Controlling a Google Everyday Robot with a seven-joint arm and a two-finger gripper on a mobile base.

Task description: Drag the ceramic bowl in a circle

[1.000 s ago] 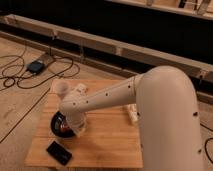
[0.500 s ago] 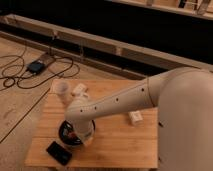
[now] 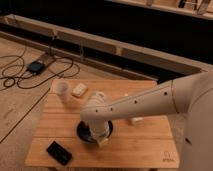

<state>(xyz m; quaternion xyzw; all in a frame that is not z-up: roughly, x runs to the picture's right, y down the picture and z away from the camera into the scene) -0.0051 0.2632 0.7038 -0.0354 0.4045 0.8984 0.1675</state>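
The ceramic bowl [image 3: 88, 131] is a round, shallow black dish held above the wooden table [image 3: 145, 150], near its front middle. My white arm reaches in from the right and bends down over the bowl. The gripper [image 3: 101, 138] sits at the bowl's near right rim, shut on it, and the wrist hides most of the bowl's inside.
A pale translucent cup [image 3: 62, 91] stands at the table's back left, with a small white block [image 3: 79, 90] beside it. A flat black slab [image 3: 58, 152] lies at the front left. Another small white object [image 3: 136, 120] lies right of the arm. Cables and a device [image 3: 36, 66] are on the floor to the left.
The bowl has been carried to the right above the table together with the gripper. The cup, slab and white blocks have stayed put.
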